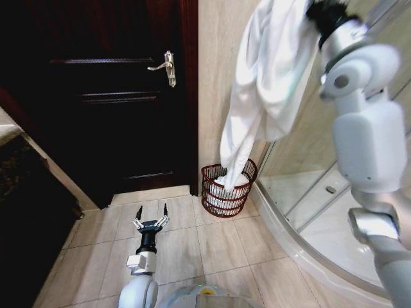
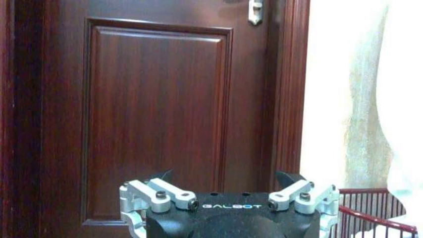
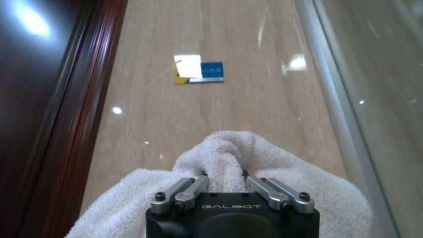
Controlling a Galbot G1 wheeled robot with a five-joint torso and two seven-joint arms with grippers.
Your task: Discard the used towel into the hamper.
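Observation:
The white towel [image 1: 263,83] hangs long from my right gripper [image 1: 319,13], which is raised high by the wall and shut on its top fold. Its lower end dangles into the mouth of the dark red wire hamper [image 1: 215,192], which stands on the floor in the corner between door frame and shower. The right wrist view shows the fingers of that gripper [image 3: 223,173] pinching the towel [image 3: 218,148]. My left gripper [image 1: 151,215] hovers low over the floor tiles left of the hamper, open and empty. In the left wrist view this gripper [image 2: 226,176] faces the door, with the hamper [image 2: 370,218] and towel [image 2: 403,99] at the edge.
A dark wooden door [image 1: 115,96] with a metal handle [image 1: 164,66] is shut left of the hamper. The curved shower tray [image 1: 321,218] and its glass wall lie to the right. A dark cabinet [image 1: 26,212] stands on the left. Beige floor tiles [image 1: 218,250] lie in front.

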